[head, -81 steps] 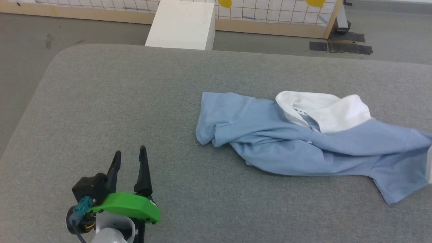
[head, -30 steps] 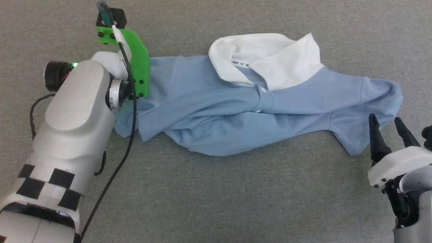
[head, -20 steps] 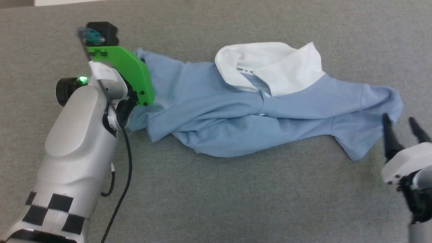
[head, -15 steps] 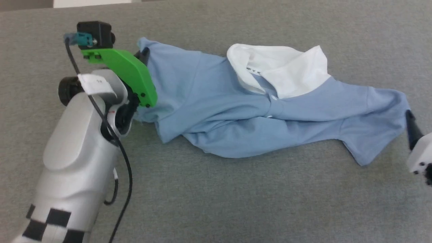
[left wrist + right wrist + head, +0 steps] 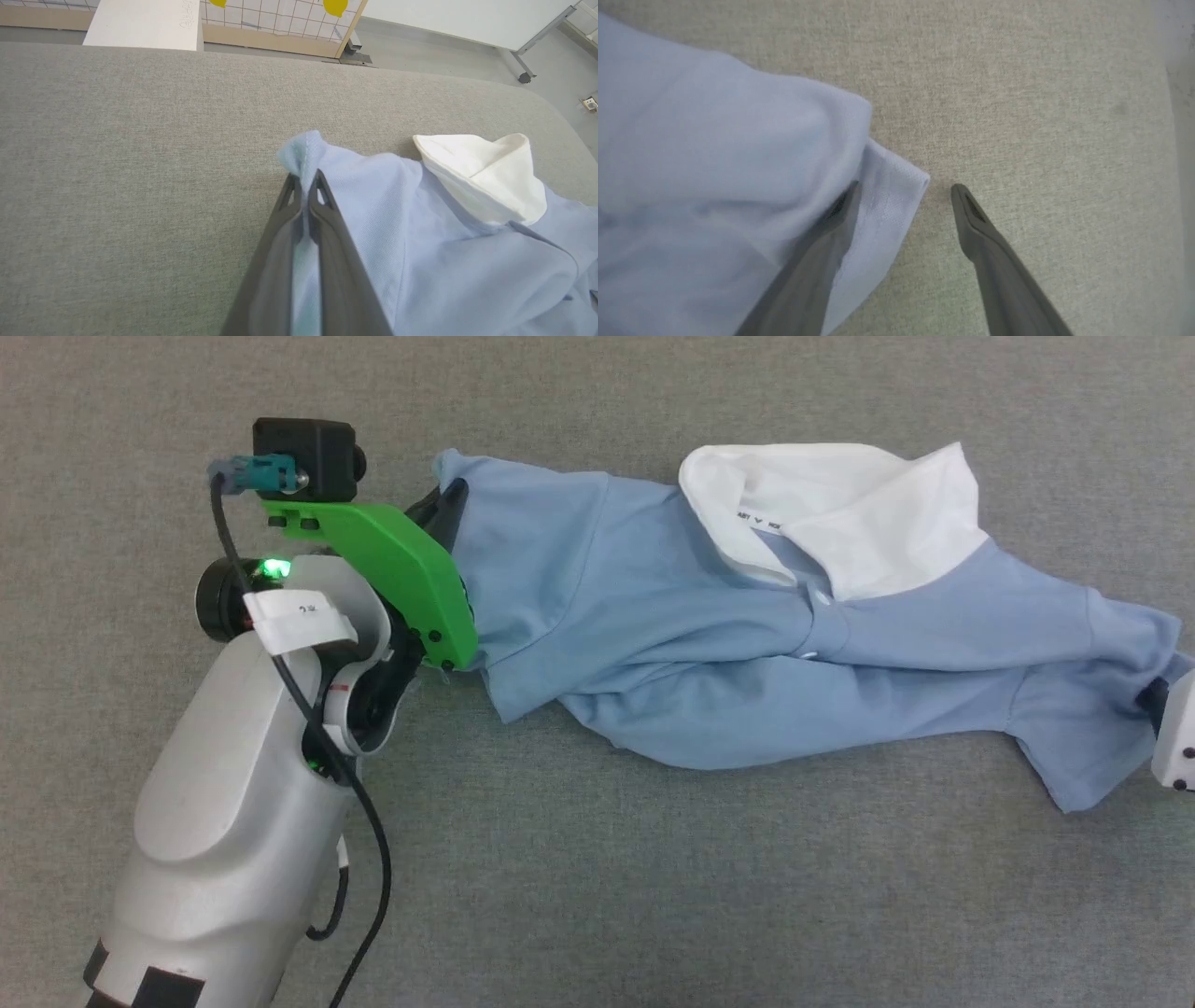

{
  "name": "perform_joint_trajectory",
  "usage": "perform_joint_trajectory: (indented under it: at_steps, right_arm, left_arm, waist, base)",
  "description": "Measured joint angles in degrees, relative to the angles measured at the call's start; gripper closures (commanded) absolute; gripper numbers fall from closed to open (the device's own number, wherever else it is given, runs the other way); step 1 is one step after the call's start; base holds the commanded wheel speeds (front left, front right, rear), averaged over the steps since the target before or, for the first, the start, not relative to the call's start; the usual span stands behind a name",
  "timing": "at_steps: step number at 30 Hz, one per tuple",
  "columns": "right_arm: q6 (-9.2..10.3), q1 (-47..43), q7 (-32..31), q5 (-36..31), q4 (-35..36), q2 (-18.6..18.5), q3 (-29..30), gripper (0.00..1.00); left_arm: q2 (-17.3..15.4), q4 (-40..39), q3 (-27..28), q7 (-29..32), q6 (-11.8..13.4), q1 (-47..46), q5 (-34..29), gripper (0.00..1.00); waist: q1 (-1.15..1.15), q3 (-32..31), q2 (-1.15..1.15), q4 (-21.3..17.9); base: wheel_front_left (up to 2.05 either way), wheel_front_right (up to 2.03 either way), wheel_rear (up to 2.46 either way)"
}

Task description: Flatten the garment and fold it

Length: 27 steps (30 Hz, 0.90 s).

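We see the garment point(image 5: 700, 644) lying rumpled on the grey desk point(image 5: 597, 896), well in from its far edge. Our left tool point(image 5: 306, 179) is pinched tight on a blue corner of it. Our right tool point(image 5: 906, 185) gapes wide at the sleeve end, one finger against the cloth, gripping nothing.

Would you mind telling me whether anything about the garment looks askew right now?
Yes: the garment lies twisted and bunched across its middle rather than flat, its white collar rumpled. The left gripper is shut on one pinched-up end; the right gripper stands open at the opposite cuff.
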<state>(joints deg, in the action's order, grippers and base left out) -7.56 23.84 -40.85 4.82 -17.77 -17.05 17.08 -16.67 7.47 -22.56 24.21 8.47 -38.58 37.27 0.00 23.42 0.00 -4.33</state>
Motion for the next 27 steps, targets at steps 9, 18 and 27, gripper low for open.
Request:
perform_joint_trajectory:
  at_steps: [9, 18, 27]
  right_arm:
    - [0.01, 1.48, -1.29, 5.60, -0.19, -0.31, -1.82, 1.00]
    - [0.00, 13.65, -0.85, 20.80, 9.09, 1.57, -1.48, 1.00]
    - [0.00, 46.40, 4.27, 14.45, 0.47, 6.53, -4.60, 1.00]
  left_arm:
    - [-0.22, -0.29, 0.66, -0.14, 0.15, 0.46, 0.82, 1.00]
    - [-1.05, 2.38, 4.63, -3.34, -0.16, -5.60, 1.75, 1.00]
    - [-5.73, 15.64, 5.55, -9.01, 2.47, -33.83, -9.69, 1.00]
  waist:
    - [0.00, -0.79, 0.00, 0.59]
    - [0.00, -4.84, 0.01, 0.13]
    - [0.00, -2.11, 0.00, 0.11]
  base:
    - [0.00, 0.00, 0.00]
    - [0.00, 0.00, 0.00]
    - [0.00, 0.00, 0.00]
